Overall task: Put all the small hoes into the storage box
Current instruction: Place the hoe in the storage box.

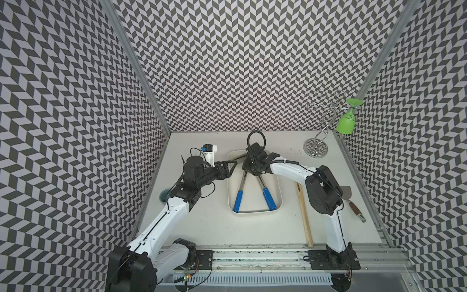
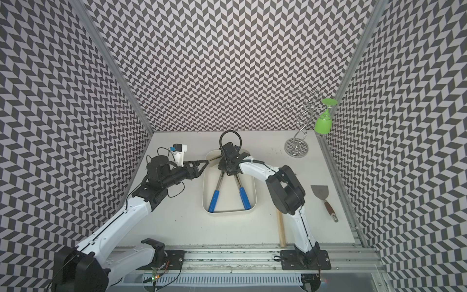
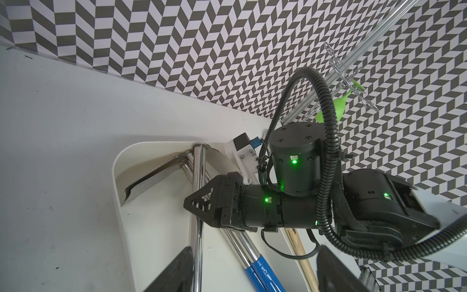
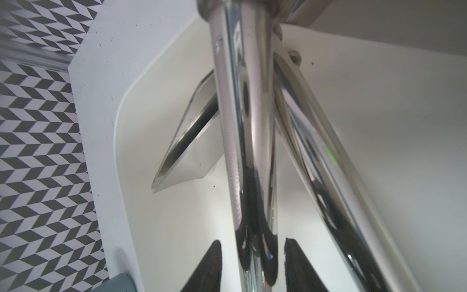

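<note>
The small hoe point(image 1: 242, 180) has a chrome shaft and a blue grip and lies in the cream-white storage box point(image 1: 255, 212), with its blade at the far left corner. A top view shows the hoe point(image 2: 219, 183) and the box point(image 2: 228, 211) the same way. My right gripper point(image 1: 249, 168) hangs over the far end of the box. In the right wrist view the right gripper point(image 4: 255, 265) is open and straddles the hoe's shaft point(image 4: 242, 126), with a gap at each finger. My left gripper point(image 1: 231, 168) stands open at the box's left rim. In the left wrist view the left gripper point(image 3: 255, 273) holds nothing.
A second blue-handled tool point(image 1: 269, 199) lies in the box, its head hidden under the right wrist. A wooden stick point(image 1: 304, 217) and a scraper point(image 1: 350, 199) lie right of the box. A wire rack point(image 1: 326, 118) holding a green glass point(image 1: 346, 121) stands at the back right.
</note>
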Motion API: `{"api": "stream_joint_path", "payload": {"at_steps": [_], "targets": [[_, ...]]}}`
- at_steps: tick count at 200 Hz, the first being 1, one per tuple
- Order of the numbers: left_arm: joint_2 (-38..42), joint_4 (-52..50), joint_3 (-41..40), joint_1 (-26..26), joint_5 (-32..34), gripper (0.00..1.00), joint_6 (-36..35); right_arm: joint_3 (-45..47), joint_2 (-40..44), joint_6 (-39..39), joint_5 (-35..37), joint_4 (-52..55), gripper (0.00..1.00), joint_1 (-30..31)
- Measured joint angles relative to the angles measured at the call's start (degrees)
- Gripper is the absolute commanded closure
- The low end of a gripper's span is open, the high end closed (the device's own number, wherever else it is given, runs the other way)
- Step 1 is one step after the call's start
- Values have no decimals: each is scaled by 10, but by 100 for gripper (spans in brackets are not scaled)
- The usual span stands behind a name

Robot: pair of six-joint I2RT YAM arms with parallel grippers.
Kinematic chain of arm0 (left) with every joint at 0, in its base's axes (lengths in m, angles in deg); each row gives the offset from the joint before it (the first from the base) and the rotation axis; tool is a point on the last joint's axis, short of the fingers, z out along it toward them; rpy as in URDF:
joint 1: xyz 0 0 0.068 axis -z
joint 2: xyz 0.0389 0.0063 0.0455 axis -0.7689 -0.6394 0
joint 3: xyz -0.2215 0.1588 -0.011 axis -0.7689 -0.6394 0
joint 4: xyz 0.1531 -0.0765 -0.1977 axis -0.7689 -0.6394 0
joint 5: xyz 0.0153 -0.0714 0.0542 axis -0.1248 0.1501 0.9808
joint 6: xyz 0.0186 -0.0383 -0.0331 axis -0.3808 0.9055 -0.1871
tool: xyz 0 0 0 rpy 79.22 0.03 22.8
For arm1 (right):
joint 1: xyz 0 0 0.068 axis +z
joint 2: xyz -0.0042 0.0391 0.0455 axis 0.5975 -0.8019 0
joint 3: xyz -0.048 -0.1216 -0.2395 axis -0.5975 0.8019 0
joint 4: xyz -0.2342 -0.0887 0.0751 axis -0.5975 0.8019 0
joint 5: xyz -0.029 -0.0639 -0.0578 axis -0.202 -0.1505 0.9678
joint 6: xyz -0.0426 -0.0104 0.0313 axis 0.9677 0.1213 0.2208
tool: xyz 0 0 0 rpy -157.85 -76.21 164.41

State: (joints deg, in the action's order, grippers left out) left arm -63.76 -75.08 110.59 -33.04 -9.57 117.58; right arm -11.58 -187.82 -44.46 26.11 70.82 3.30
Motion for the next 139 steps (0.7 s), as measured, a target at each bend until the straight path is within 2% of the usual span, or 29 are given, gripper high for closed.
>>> {"api": "stream_joint_path", "payload": {"at_steps": [27, 61, 80, 93, 115, 139], "targets": [[0, 0, 0, 0, 0, 23, 0, 0, 0, 1, 0, 0, 52, 0], [0, 0, 0, 0, 0, 23, 0, 0, 0, 2, 0, 0, 56, 0], [0, 0, 0, 0, 0, 23, 0, 0, 0, 3, 0, 0, 49, 0], [0, 0, 0, 0, 0, 23, 0, 0, 0, 5, 1, 1, 40, 0], [0, 0, 0, 0, 0, 23, 0, -7, 0, 11, 6, 6, 30, 0], [0, 0, 0, 0, 0, 23, -2, -22, 5, 18, 18, 15, 27, 0]]}}
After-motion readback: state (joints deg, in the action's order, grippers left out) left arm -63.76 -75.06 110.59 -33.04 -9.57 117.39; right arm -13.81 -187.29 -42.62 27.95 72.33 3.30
